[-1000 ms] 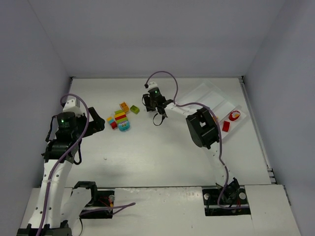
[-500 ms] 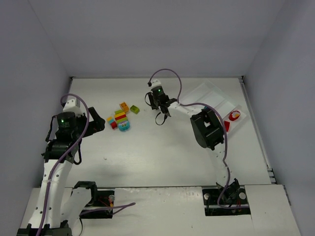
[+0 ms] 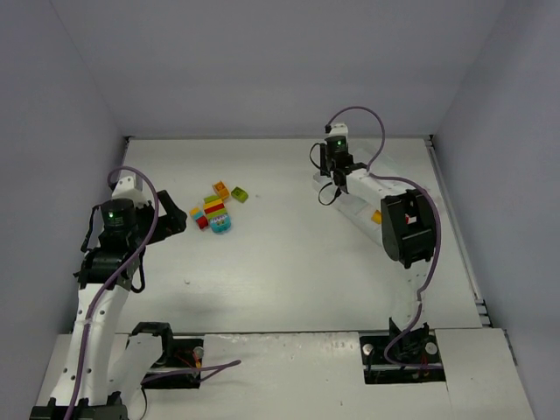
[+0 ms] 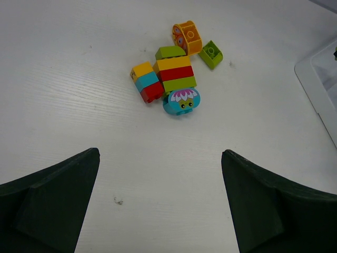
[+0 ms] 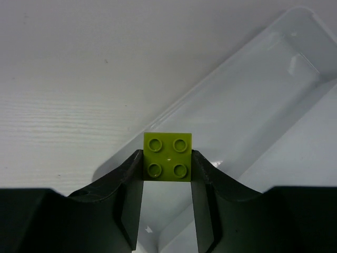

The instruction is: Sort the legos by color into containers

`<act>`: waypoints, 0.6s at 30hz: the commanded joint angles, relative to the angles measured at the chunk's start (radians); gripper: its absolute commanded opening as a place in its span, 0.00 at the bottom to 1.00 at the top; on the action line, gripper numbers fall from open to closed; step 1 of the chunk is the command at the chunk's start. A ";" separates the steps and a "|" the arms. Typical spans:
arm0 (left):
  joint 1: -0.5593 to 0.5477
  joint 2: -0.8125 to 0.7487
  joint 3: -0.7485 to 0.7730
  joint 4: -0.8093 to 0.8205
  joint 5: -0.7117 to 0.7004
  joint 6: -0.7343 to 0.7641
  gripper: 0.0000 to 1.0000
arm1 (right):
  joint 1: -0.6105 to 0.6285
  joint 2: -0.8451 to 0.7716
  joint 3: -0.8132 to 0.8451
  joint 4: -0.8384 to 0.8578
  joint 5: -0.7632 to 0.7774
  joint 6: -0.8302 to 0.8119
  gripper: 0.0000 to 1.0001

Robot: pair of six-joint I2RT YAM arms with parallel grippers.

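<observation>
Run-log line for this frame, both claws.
right claw: shut on lime brick, above white tray | left claw: open, empty, facing brick pile | phase: pre-drop

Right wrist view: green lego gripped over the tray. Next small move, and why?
Probably ease the right gripper slightly farther in: the lime green lego it clamps hangs just inside the rim of the white tray, so releasing might clip it.

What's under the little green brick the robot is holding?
The white tray: one long compartment lies below the green brick pinched in the right gripper. The part showing holds no bricks. The spot straight beneath the brick and fingers is hidden.
</observation>
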 commanded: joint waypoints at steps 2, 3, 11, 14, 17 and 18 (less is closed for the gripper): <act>0.010 0.007 0.021 0.054 0.006 -0.003 0.92 | -0.026 -0.052 -0.014 0.034 0.031 0.049 0.06; 0.010 0.007 0.021 0.054 0.006 -0.003 0.93 | -0.032 -0.050 -0.017 0.031 0.028 0.060 0.09; 0.010 0.011 0.023 0.054 0.006 -0.003 0.92 | -0.050 -0.065 -0.029 0.018 -0.002 0.065 0.48; 0.010 0.011 0.023 0.054 0.007 -0.003 0.92 | -0.049 -0.085 -0.034 0.018 -0.038 0.063 0.59; 0.010 0.011 0.023 0.054 0.007 -0.001 0.92 | -0.039 -0.105 -0.036 0.019 -0.070 0.054 0.61; 0.010 0.011 0.023 0.054 0.007 -0.003 0.92 | -0.024 -0.111 -0.037 0.022 -0.073 0.045 0.62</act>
